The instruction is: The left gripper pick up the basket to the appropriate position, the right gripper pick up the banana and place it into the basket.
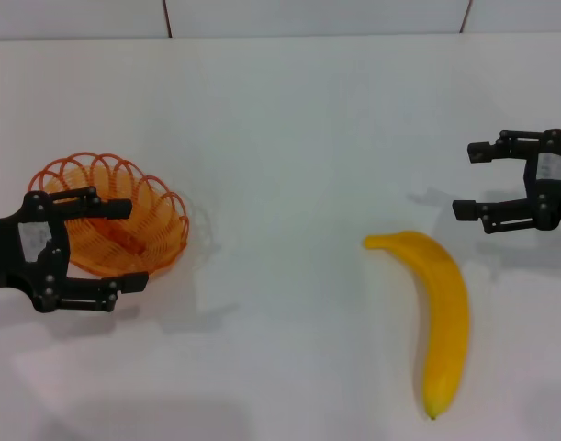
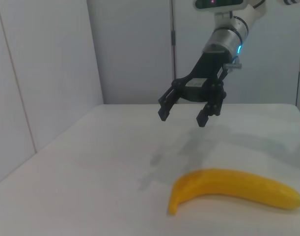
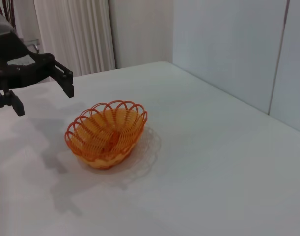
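The orange wire basket (image 1: 156, 220) stands on the white table at the left; it also shows in the right wrist view (image 3: 108, 132). My left gripper (image 1: 138, 246) is open, and its fingers hang above the table beside the basket's left side. In the right wrist view the left gripper (image 3: 43, 100) hovers beside and above the basket, clear of it. The yellow banana (image 1: 443, 312) lies on the table at the right, also seen in the left wrist view (image 2: 238, 189). My right gripper (image 1: 464, 181) is open and empty, above the table just beyond the banana; it also shows in the left wrist view (image 2: 182, 118).
The white table (image 1: 289, 138) stretches between the basket and the banana. Grey wall panels (image 2: 130, 49) stand behind the table's far edge. A white curtain (image 3: 76, 34) hangs beyond the table on the basket's side.
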You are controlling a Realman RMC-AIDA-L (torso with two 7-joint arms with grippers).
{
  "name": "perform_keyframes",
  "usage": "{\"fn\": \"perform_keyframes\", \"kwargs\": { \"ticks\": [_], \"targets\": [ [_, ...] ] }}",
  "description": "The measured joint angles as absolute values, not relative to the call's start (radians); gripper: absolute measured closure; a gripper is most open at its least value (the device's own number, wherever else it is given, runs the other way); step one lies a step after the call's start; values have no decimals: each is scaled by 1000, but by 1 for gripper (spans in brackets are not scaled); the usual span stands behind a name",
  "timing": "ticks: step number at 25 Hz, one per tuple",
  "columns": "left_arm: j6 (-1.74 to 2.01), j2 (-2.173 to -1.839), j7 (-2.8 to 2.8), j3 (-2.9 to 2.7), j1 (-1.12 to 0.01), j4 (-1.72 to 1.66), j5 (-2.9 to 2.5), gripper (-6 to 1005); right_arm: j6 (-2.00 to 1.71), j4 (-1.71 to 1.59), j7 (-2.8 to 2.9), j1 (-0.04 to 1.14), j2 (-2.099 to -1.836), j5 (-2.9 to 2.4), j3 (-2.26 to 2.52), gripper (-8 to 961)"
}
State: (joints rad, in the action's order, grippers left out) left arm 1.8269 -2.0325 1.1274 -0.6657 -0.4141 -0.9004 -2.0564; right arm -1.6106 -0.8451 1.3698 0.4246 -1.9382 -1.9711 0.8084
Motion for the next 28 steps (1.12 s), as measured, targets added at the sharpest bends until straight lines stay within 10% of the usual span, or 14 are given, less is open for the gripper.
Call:
{"fn": "perform_keyframes", "kwargs": {
  "ticks": [28],
  "targets": [
    [1794, -1999, 1802, -514, -443, -1233, -2132, 124, -1604, -845, 1370, 426, -1942, -1979, 810, 74]
  ]
}}
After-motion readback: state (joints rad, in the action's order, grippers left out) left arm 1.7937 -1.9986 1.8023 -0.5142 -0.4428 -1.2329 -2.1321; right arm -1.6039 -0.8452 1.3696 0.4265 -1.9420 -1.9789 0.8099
